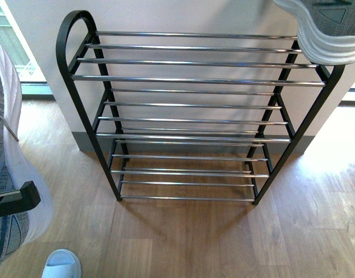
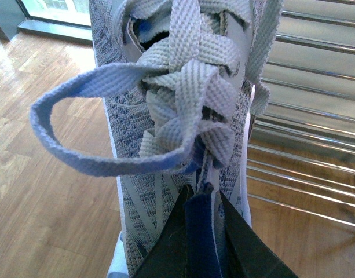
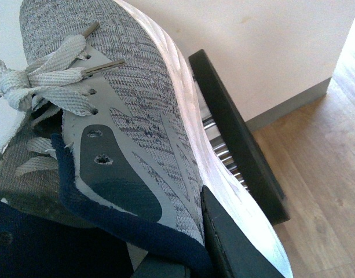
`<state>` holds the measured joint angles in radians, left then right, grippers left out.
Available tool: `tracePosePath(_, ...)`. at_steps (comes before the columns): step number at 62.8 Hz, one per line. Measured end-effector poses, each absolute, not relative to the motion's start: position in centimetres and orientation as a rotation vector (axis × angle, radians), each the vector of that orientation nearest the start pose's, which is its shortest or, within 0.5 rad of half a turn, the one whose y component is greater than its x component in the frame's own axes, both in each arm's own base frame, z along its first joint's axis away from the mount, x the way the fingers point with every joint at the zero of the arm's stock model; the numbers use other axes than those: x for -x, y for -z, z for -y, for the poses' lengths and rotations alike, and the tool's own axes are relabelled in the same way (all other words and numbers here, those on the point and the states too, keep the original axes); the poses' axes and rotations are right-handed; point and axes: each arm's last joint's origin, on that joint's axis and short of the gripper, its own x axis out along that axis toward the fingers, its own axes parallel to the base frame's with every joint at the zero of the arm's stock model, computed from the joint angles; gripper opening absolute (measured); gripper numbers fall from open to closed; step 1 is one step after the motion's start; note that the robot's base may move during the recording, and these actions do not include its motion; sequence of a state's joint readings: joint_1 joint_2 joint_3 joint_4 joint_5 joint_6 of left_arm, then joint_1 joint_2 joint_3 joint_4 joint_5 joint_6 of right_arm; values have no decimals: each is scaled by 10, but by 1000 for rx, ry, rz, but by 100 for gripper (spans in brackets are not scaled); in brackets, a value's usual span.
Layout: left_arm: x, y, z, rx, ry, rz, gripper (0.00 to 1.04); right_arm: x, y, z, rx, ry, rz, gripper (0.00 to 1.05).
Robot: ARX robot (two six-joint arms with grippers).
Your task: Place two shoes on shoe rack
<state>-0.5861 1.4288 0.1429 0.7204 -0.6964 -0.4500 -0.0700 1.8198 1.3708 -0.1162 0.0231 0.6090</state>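
While the rack (image 1: 189, 81) stands on the floor (image 1: 183, 243) against the wall (image 1: 183, 14), each gripper holds one shoe.
The right shoe (image 1: 328, 26) hangs at the rack's top right corner with its white sole over the side frame. I cannot tell whether they touch. The right gripper (image 3: 191, 243) has its jaws clenched on the navy collar. The left shoe (image 2: 183, 116) is above the floor, well apart from the rack's left side. The left gripper (image 2: 203, 194) has its jaws pinching a navy strip beside the laces (image 2: 108, 150). A slipper (image 1: 61, 265) lies nearby.

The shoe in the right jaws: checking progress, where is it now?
In the front view, the shoe is at the upper right, held over the shoe rack's top right corner.
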Motion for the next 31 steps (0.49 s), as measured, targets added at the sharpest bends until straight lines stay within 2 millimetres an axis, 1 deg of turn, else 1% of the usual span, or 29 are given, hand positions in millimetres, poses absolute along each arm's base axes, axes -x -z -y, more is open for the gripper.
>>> tracePosePath(6,-164,-98,87,103,-205,-416,3,-410,-261,17,-614,222,-513,1)
tracePosePath(13,-164,-98,87,103,-206,-416,3,-412,-259,4,-618,207,-524,1)
tracePosePath(17,-164,-98,87,103,-205,-416,3,-415,-251,-1,-611,214,-542,1)
tracePosePath(20,-164,-98,87,103,-205,-416,3,-418,-242,-3,-605,233,-562,1)
tracePosePath(31,-164,-98,87,103,-205,-416,3,-435,-206,3,-575,340,-633,1)
